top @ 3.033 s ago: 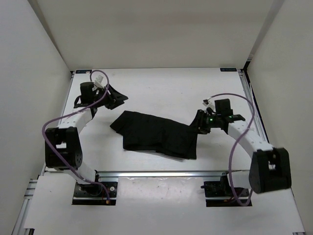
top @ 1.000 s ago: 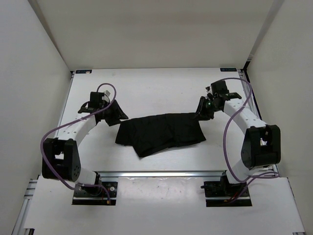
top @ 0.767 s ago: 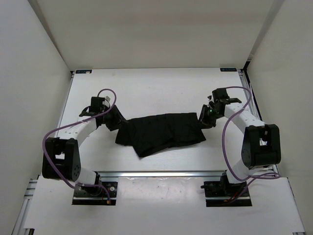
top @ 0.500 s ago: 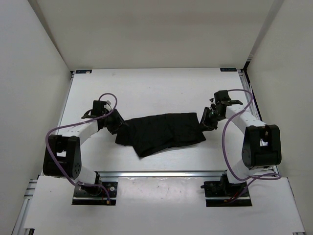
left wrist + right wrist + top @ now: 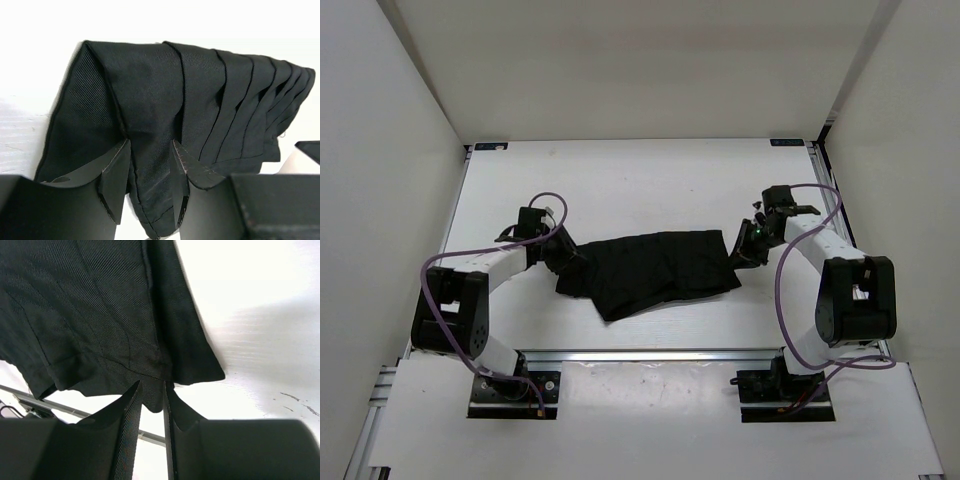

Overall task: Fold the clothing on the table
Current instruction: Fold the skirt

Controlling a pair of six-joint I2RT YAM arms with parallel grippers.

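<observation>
My left gripper (image 5: 150, 146) has its two fingers (image 5: 115, 180) partway apart. A fold of the black skirt (image 5: 150, 90) sits in the gap, with a finger on each side. I cannot tell if they squeeze it. Just past the fingertips the cloth rises like a little tent. Off to the gripper's right, the pleats lie side by side in long lines. Beyond the cloth I see the white table (image 5: 150, 20).

My right gripper (image 5: 151, 387) is narrow. Its fingers (image 5: 127, 430) are close together and they are not yet pinching the edge of the skirt (image 5: 90, 315) near a corner. From there the dark cloth spreads ahead and to the gripper's left. To its right is bare table (image 5: 260, 315).

From above, the left gripper (image 5: 560, 258) is at one end of the skirt (image 5: 655, 268) and the right gripper (image 5: 742, 250) is at the other end. The skirt lies on the table (image 5: 650, 180), stretched between the two grippers. One loose corner of it pokes toward the arm bases.
</observation>
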